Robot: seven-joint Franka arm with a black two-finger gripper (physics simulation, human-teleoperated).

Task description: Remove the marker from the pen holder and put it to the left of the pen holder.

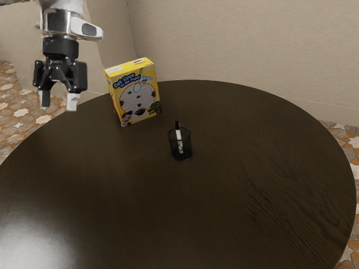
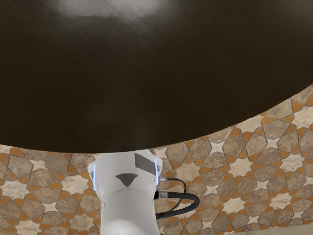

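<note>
My gripper (image 1: 58, 101) hangs at the exterior view's upper left, high up near the table's edge, its two fingers apart with nothing between them. The pen holder (image 1: 187, 150), a black mesh cup, stands upright on the dark table some way toward the exterior view's right from the gripper. Inside it leans the marker (image 1: 179, 137), white with a black upper end that sticks out above the rim.
A yellow box (image 1: 137, 98) stands on the round table (image 1: 224, 218), between the gripper and the pen holder but farther back. In the wrist view, the white arm base (image 2: 128, 196) stands beside the table's edge (image 2: 146, 127) over a patterned floor.
</note>
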